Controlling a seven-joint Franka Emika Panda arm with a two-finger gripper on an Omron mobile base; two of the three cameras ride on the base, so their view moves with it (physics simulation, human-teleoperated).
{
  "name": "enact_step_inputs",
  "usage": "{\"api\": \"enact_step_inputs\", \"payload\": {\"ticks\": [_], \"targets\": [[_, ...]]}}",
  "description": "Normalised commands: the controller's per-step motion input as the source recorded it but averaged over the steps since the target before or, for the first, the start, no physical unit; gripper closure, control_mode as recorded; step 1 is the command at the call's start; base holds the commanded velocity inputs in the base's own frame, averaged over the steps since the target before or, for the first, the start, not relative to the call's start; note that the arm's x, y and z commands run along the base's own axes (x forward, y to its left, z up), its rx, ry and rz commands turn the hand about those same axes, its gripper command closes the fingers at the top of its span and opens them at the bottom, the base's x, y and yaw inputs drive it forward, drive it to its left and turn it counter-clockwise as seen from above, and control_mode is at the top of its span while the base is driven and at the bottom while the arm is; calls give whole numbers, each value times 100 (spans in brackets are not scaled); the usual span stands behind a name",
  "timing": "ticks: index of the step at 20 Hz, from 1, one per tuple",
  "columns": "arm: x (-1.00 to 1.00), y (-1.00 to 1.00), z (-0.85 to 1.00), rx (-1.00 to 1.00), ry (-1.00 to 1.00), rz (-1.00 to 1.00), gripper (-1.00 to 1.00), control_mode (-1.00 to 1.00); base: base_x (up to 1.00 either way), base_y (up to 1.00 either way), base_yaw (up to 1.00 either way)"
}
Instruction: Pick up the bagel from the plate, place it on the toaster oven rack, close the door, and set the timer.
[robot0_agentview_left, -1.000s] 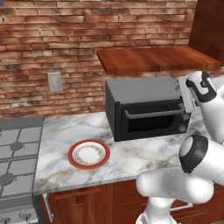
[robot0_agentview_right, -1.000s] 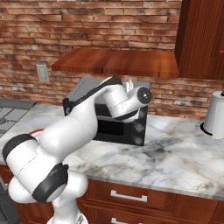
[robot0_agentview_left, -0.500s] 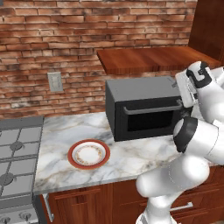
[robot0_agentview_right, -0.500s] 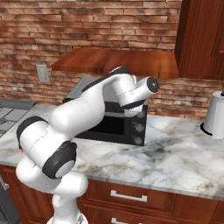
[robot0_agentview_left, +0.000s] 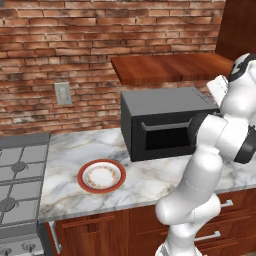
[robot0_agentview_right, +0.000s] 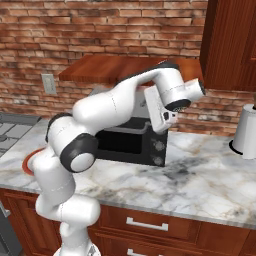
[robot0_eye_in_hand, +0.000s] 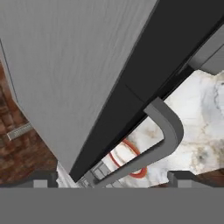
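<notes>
Bagel is not on the plate (robot0_agentview_left: 101, 176), which looks bare; where it sits cannot be told. The gripper (robot0_eye_in_hand: 111, 180), jaws wide and empty, hovers over the oven (robot0_agentview_left: 162, 122), near its right end, looking down past the door (robot0_agentview_left: 167, 134), which is shut. Timer likely remains. The arm has swung rightward and higher since the earlier frames.

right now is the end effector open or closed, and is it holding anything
End effector: open, holding nothing; its two fingertips stand wide apart above the toaster oven, near the door handle.
</notes>
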Motion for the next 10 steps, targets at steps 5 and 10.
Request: {"api": "enact_step_inputs", "payload": {"ticks": [5,10], "targets": [[-15,0,26,0,-30,-4,-100,-100,0,0,0],[-27,0,2,-2,-37,-4,-100,-100,0,0,0]]}}
